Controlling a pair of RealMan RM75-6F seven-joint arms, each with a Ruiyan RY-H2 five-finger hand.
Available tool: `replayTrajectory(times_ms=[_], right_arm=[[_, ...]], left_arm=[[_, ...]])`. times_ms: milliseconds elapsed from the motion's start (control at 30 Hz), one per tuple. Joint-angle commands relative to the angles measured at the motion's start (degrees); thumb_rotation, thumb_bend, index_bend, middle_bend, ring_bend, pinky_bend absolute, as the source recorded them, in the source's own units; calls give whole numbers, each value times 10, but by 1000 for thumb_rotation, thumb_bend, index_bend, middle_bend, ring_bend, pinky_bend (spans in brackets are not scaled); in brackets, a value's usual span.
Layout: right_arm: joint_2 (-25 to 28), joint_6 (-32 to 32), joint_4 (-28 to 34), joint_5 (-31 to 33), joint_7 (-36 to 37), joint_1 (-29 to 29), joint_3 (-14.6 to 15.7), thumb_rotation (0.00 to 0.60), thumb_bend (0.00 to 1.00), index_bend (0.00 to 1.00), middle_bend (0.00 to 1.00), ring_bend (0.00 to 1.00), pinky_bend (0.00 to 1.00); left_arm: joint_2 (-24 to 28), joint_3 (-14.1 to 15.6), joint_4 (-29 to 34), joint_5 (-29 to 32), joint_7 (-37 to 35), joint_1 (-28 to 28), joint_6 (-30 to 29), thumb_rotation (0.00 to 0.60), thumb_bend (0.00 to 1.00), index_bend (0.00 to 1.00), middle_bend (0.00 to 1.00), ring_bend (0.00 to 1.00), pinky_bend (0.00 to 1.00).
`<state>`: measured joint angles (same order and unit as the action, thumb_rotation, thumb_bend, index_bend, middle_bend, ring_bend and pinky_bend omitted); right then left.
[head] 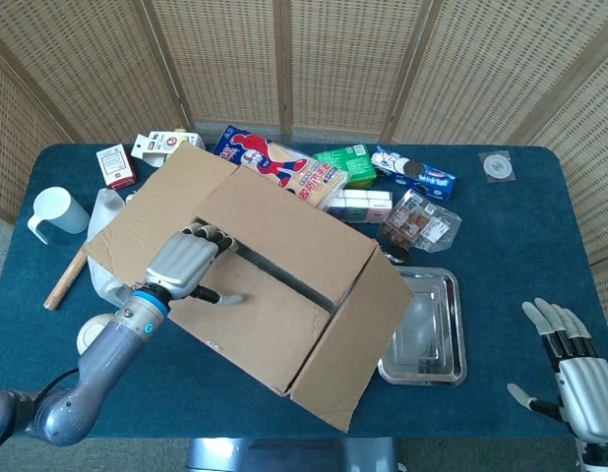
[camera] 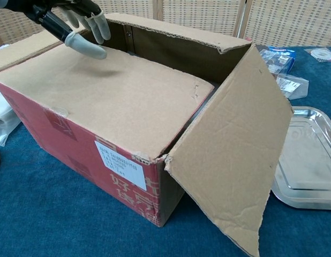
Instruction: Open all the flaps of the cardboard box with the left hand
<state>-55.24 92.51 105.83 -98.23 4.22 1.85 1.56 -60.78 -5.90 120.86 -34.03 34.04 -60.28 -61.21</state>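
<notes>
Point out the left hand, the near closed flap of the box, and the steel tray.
left hand [head: 186,264]: head view, back of the hand.
near flap [camera: 109,99]: chest view, bare middle of its top.
steel tray [head: 449,329]: head view, right rim.

The left hand [head: 186,263] has a silver-grey metal back and black inner parts, its fingers [camera: 99,24] tipped in pale grey pads. A blue ring marks the wrist — behind it runs a smooth, rounded grey arm. The right hand [head: 575,379] looks alike — silver shell, black finger links.
</notes>
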Motion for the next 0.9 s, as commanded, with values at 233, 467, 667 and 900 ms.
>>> replayTrajectory(times_ms=[233, 467, 667, 900], right_arm=[[0, 0, 0, 0, -1, 0, 0, 600, 0, 0, 0, 0, 0], [1, 2, 0, -1, 2, 1, 0, 600, 0, 0, 0, 0, 0], [2, 3, 1, -2, 2, 1, 1, 600, 0, 0, 0, 0, 0], [-1, -2, 1, -2, -5, 0, 1, 600, 0, 0, 0, 0, 0]], left_arm=[[-10, -6, -5, -8, 8, 0, -13, 301, 0, 127, 0, 0, 120], [-22, -7, -10, -65, 12, 18, -50, 291, 0, 71, 0, 0, 73], [-25, -10, -12, -89, 27, 33, -83, 287, 0, 70, 0, 0, 61], [-29, -20, -23, -87, 30, 36, -82, 281, 0, 70, 0, 0, 53]])
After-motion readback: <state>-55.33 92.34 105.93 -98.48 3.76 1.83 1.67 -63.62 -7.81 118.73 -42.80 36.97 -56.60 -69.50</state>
